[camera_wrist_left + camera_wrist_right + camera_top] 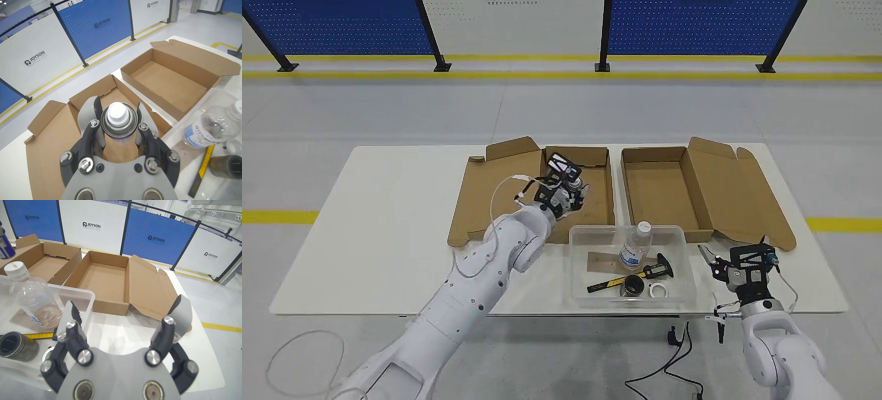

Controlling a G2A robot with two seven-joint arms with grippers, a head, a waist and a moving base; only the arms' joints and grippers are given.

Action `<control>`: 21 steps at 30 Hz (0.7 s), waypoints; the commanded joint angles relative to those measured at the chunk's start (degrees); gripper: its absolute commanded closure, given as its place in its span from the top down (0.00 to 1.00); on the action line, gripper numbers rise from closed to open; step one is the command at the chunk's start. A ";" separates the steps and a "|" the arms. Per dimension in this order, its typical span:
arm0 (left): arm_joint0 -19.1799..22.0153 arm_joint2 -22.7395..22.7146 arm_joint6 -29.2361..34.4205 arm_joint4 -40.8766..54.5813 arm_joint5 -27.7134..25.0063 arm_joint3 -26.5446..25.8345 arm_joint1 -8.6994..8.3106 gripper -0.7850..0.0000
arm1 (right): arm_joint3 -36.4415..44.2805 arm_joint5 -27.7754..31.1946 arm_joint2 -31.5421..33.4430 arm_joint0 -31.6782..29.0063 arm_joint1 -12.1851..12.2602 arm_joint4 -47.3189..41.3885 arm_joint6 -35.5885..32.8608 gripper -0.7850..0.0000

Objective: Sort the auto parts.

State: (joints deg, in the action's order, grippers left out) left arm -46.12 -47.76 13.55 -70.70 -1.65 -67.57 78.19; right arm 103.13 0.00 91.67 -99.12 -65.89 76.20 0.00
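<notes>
The left claw [118, 103] is gripping the spray can [116, 116] upright, directly over the left cardboard box [47, 136]; the right claw [125, 301] is sitting wide open, well apart.

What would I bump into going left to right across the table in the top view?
The left box's open lid → spray can in the left tool → clear bottle → right tool.

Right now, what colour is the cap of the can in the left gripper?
White. The cap shows best in the left wrist view.
</notes>
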 commanded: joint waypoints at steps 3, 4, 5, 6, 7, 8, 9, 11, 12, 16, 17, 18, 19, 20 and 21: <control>1.56 1.82 -3.25 0.27 1.70 7.33 1.45 0.00 | 0.00 0.00 0.00 0.00 0.00 0.00 0.00 1.00; 1.88 2.32 -4.13 -0.22 1.99 8.93 1.76 0.00 | 0.00 0.00 0.00 0.00 0.00 0.00 0.00 1.00; 2.18 2.66 -4.87 -0.30 2.28 10.54 2.07 0.00 | 0.00 0.00 0.00 0.00 0.00 0.00 0.00 1.00; 2.48 2.95 -5.56 -0.21 2.51 12.04 2.39 0.00 | 0.00 0.00 0.00 0.00 0.00 0.00 0.00 1.00; 2.72 3.17 -6.17 0.01 2.83 13.31 2.72 0.00 | 0.00 0.00 0.00 0.00 0.00 0.00 0.00 1.00; 2.94 3.41 -6.70 0.16 3.03 14.46 3.03 0.00 | 0.00 0.00 0.00 0.00 0.00 0.00 0.00 1.00; 3.23 3.66 -7.03 0.16 3.25 15.66 3.32 0.00 | 0.00 0.00 0.00 0.00 0.00 0.00 0.00 1.00; 3.71 4.12 -7.88 0.20 3.48 17.70 3.90 0.00 | 0.00 0.00 0.00 0.00 0.00 0.00 0.00 1.00; 3.94 4.28 -8.27 0.34 3.54 18.63 4.17 0.00 | 0.00 0.00 0.00 0.00 0.00 0.00 0.00 1.00; 4.66 4.83 -9.43 0.60 3.54 21.46 5.16 0.00 | 0.00 0.00 0.00 0.00 0.00 0.00 0.00 1.00; 4.81 4.92 -9.63 0.66 3.52 22.03 5.37 0.00 | 0.00 0.00 0.00 0.00 0.00 0.00 0.00 1.00; 4.93 5.05 -9.81 0.62 3.46 22.55 5.58 0.00 | 0.00 0.00 0.00 0.00 0.00 0.00 0.00 1.00; 5.05 5.14 -9.92 0.59 3.45 23.06 5.78 0.14 | 0.00 0.00 0.00 0.00 0.00 0.00 0.00 1.00; 5.16 5.19 -10.02 0.65 3.44 23.50 5.97 0.21 | 0.00 0.00 0.00 0.00 0.00 0.00 0.00 1.00; 5.27 5.22 -10.15 0.69 3.41 23.90 6.15 0.20 | 0.00 0.00 0.00 0.00 0.00 0.00 0.00 1.00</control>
State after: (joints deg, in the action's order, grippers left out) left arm -40.96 -42.57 3.52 -70.06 1.79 -44.13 84.15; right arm 103.13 0.00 91.67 -99.12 -65.89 76.20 0.00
